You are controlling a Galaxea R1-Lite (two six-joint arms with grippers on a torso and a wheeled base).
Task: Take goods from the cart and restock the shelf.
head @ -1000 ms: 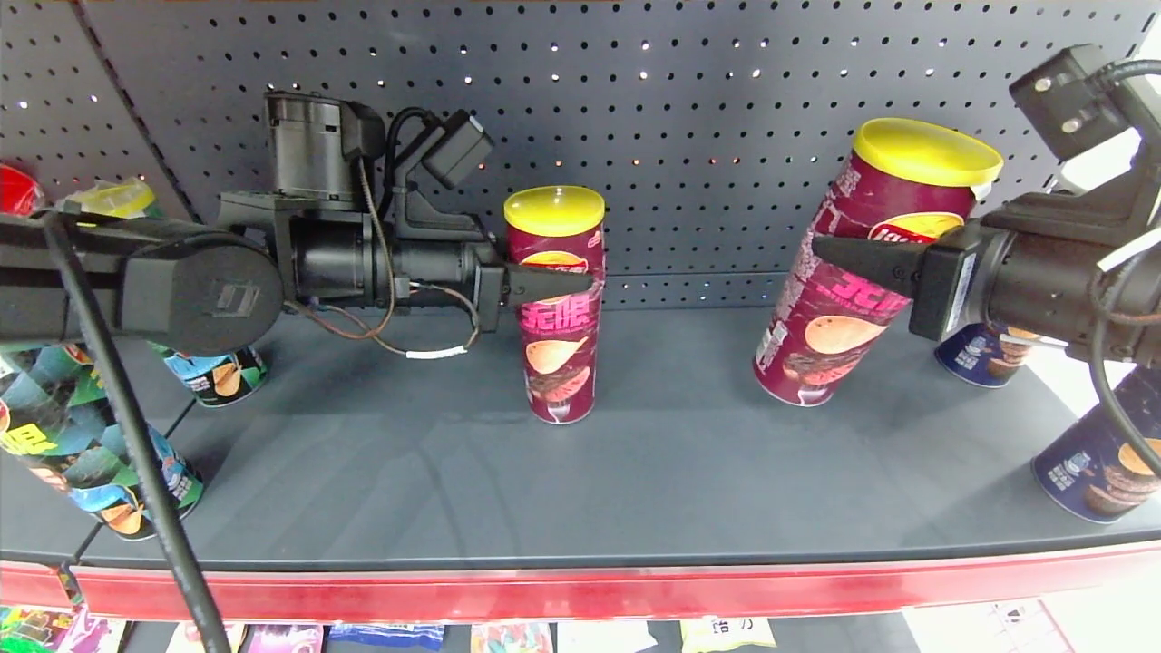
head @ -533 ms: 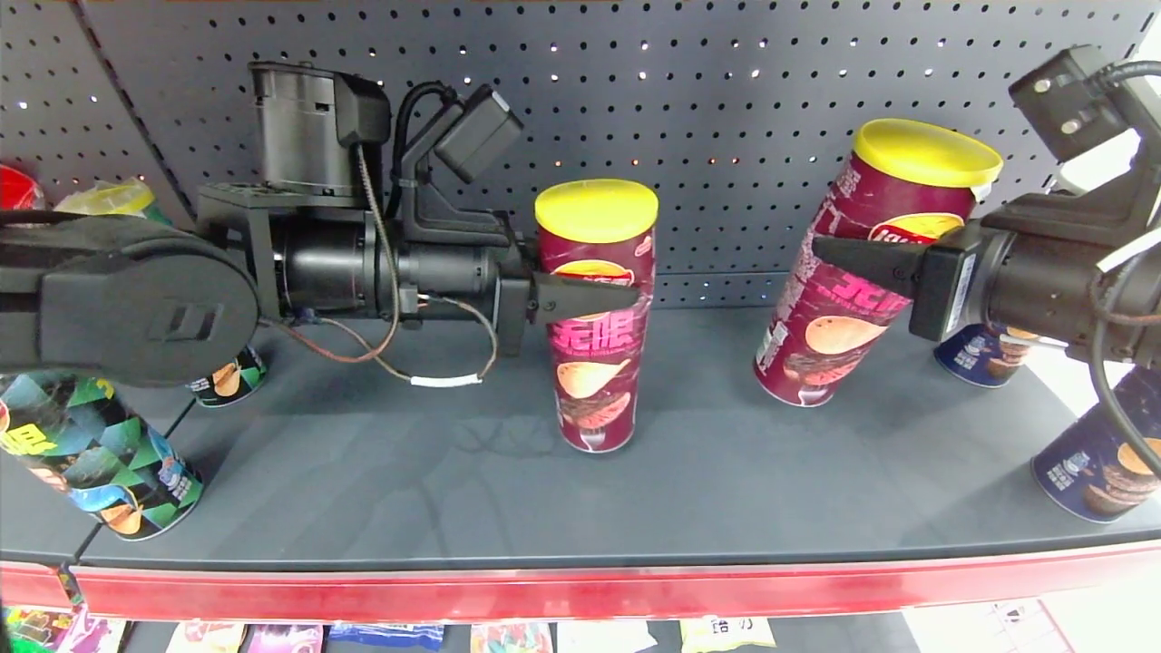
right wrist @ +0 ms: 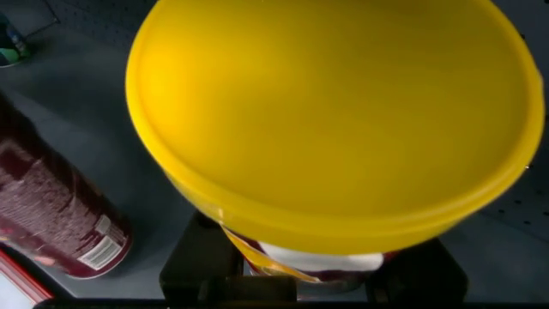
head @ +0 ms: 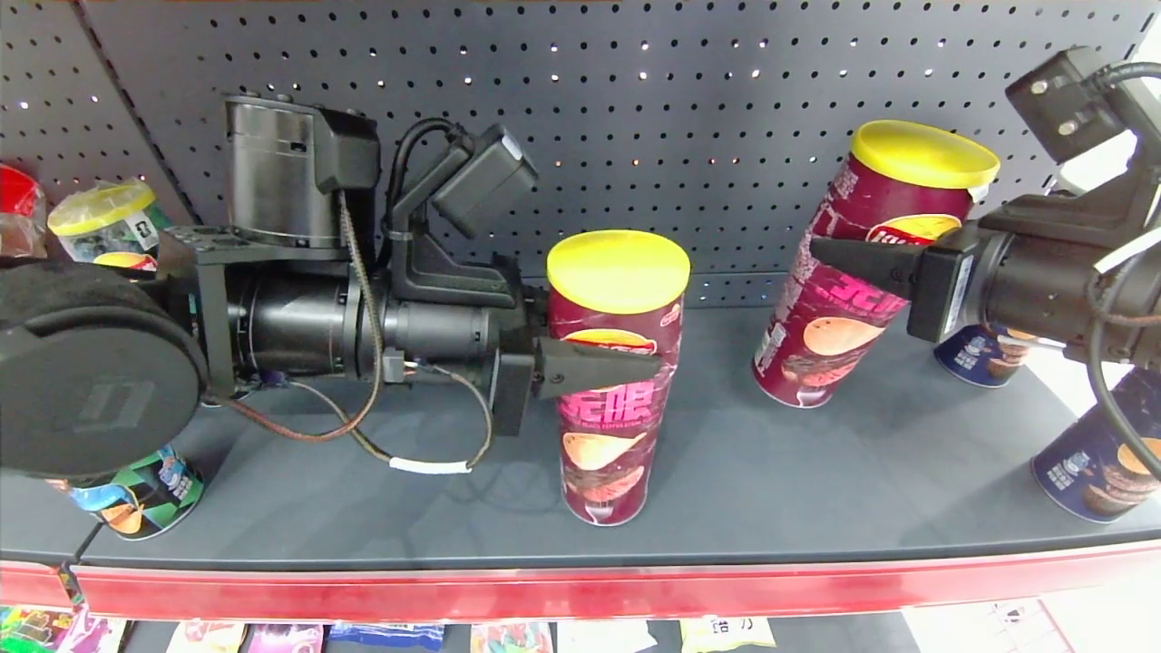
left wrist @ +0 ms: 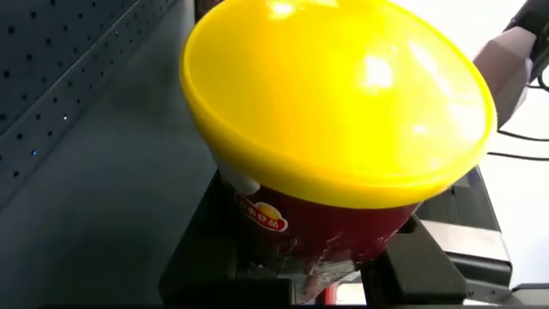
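Observation:
Two maroon chip cans with yellow lids are over the grey shelf [head: 744, 481]. The left can [head: 609, 426] stands upright near the shelf's front, its base at or just above the board. My left gripper [head: 626, 355] is shut on its upper half; in the left wrist view the lid [left wrist: 343, 94] covers the gripper [left wrist: 313, 270]. The right can [head: 839, 299] leans right with its base near the shelf's middle depth, and my right gripper [head: 843, 247] is shut on it below the lid [right wrist: 334, 112].
Dark blue cans [head: 1097, 472] [head: 984, 355] stand at the right end. Green-black cans [head: 136, 494] [head: 104, 227] stand at the left. A pegboard wall [head: 689, 109] closes the back. A red lip [head: 580, 589] runs along the front edge.
My left arm has drawn its can toward the shelf's front edge and slightly to the right. The right arm and its tilted can have stayed put.

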